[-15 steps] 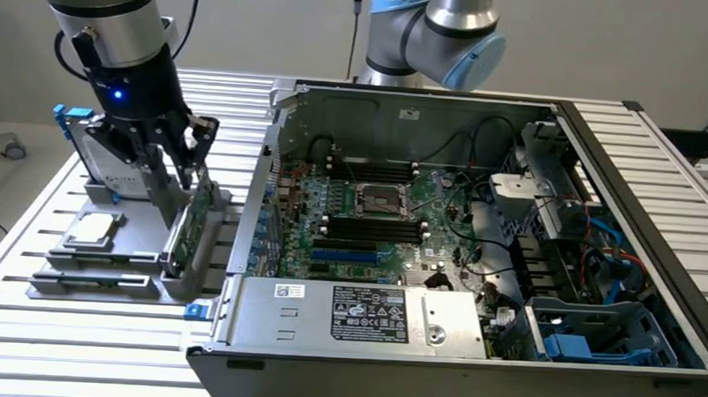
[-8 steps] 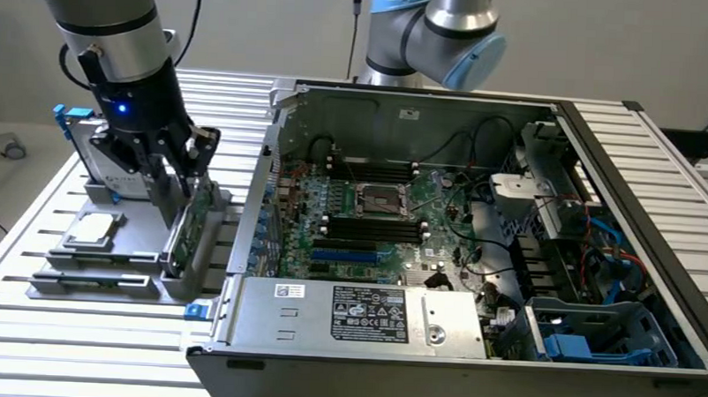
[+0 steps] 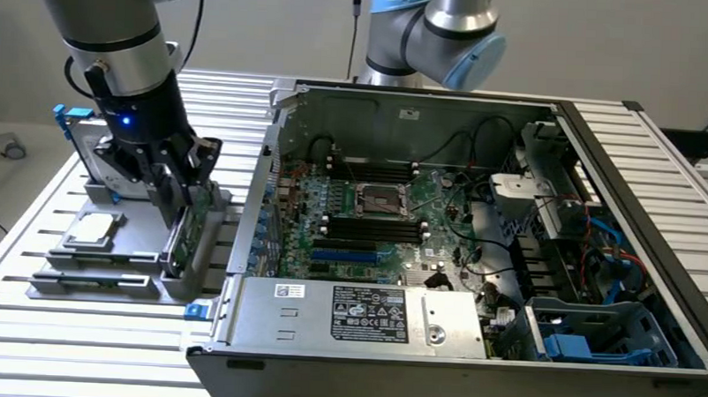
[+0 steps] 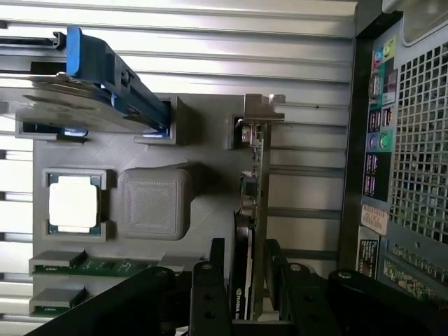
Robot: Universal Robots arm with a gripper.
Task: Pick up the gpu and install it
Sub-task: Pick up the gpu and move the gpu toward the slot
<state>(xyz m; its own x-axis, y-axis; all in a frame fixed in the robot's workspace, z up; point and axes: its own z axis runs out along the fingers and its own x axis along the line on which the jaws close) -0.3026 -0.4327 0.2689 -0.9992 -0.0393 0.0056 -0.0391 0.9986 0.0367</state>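
Aluminium slats formed the table (image 3: 43, 329), with a grey wall behind and an open computer case (image 3: 637, 173) on it. The gripper (image 3: 180, 201) hid part of the gpu (image 3: 187, 241), which stood on edge in a grey holder (image 4: 203, 140): green board, black cover, silver bracket. The jaws stood part open, one on each side of the card.

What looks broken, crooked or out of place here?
Nothing stands out. The gpu stands on edge in its slot on the gray tray, with the open pincer straddling it. Nothing looks spilled or damaged.
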